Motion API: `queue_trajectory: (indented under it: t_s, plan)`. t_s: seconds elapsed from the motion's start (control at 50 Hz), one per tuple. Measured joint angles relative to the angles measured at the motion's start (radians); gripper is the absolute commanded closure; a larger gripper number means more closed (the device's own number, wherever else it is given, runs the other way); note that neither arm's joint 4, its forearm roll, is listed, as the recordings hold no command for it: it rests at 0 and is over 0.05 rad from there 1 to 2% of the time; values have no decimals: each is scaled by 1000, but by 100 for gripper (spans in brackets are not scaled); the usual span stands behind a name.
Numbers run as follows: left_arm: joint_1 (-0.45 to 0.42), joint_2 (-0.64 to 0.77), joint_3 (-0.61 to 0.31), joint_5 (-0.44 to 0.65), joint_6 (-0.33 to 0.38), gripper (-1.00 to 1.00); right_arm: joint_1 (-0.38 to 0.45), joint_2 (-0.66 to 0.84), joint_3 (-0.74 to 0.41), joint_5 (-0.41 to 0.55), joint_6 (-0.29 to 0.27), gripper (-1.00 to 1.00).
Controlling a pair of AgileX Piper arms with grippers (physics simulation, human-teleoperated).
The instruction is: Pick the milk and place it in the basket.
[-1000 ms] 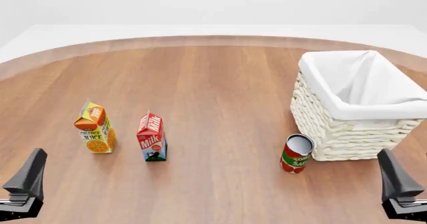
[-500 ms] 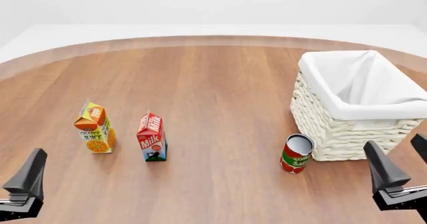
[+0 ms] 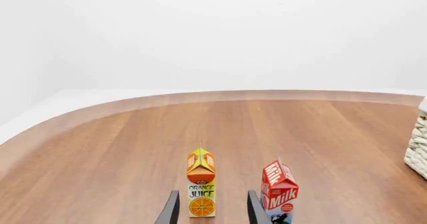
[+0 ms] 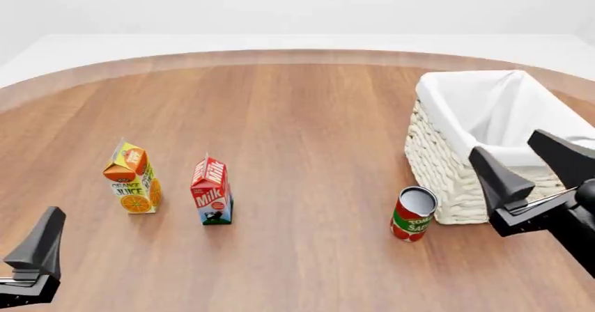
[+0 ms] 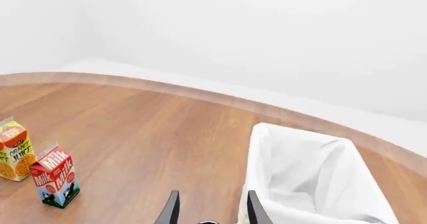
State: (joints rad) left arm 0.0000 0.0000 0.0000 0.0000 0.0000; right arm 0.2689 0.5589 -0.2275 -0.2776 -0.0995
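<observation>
Broad wooden table (image 4: pixel 307 138), warm brown, grain running lengthwise, far edge curved with a paler rim. Beyond it, flat white floor or ledge (image 4: pixel 297 42) meeting plain white wall (image 3: pixel 233 34). Even, soft, shadowless light.

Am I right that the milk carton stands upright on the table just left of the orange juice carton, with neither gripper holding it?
Not quite: in the front view the milk carton stands upright just right of the orange juice carton, not left. Neither gripper holds it.
</observation>
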Motion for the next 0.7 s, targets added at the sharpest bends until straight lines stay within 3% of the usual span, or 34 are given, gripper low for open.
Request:
queue_trajectory:
  t_s: [0.28,0.7]
  plan:
    - [0,0,0,0,0,-100,99,216,-160,-42,-13,-100]
    - [0,0,0,0,0,-100,250,417,-411,12,-44,-100]
